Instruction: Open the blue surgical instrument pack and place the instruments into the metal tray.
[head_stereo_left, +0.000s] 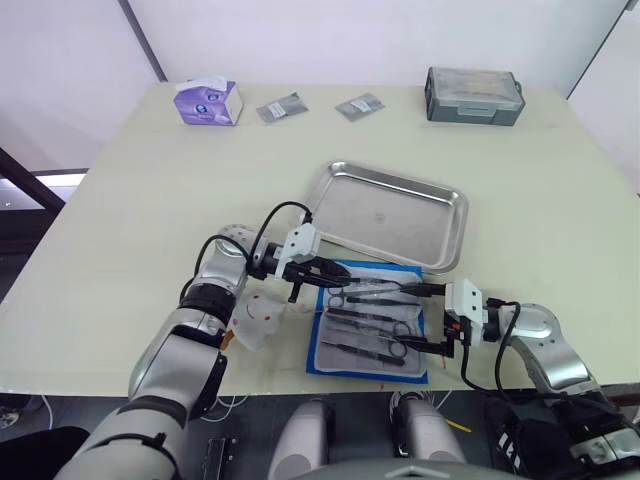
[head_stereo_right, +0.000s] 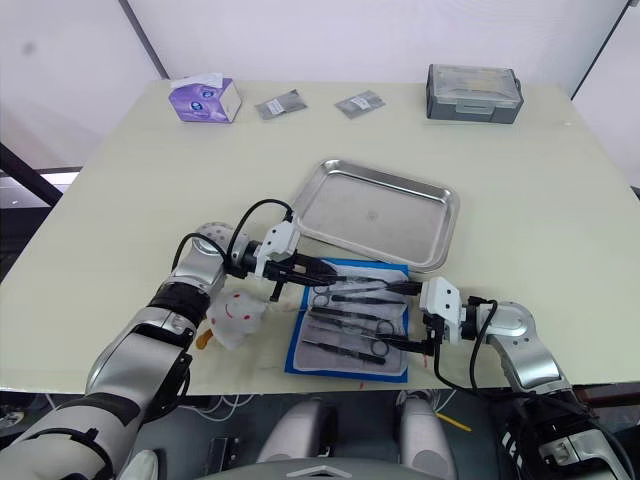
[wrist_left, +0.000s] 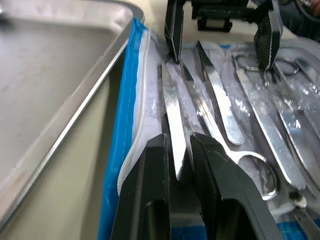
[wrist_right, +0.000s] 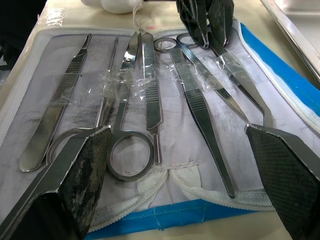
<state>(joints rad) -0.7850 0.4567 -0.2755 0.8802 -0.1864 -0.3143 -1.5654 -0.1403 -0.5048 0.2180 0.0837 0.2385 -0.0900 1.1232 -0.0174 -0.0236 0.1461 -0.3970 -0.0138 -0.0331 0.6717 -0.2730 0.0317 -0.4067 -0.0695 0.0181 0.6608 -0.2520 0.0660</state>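
Surface: a pale cream table (head_stereo_left: 120, 230) fills the scene, its near edge just in front of the robot.
Room: white walls stand behind the far edge of the table; a dark slanted bar crosses the far left corner.
Far left: a purple tissue box (head_stereo_left: 208, 102) sits near the far edge.
Far middle: two small grey packets (head_stereo_left: 281, 108) (head_stereo_left: 359, 106) lie flat, side by side but apart.
Far right: a grey lidded plastic box (head_stereo_left: 474, 95) rests by the far edge.
Near left: a white plush toy lies beside the left forearm, just left of the pack.
Metal tray: the shiny metal tray (head_stereo_left: 350, 180) lies in the middle of the table, nothing inside it, its near rim just beside the pack's far edge.
Pack: the blue surgical instrument pack (head_stereo_left: 415, 375) lies open and flat near the table's near edge, pale lining facing up.
Instruments: the instruments (wrist_right: 197, 107) lie in a row on the lining, scissors and slim forceps, some under clear film.
Left gripper: the left gripper (head_stereo_left: 342, 277) reaches over the pack's far left part, fingers nearly pressed together around the end of one slim tool.
Right gripper: the right gripper (head_stereo_left: 424, 318) sits at the pack's right edge, fingers spread wide over the tools, gripping nothing.
In the way: both grippers cover parts of the pack.
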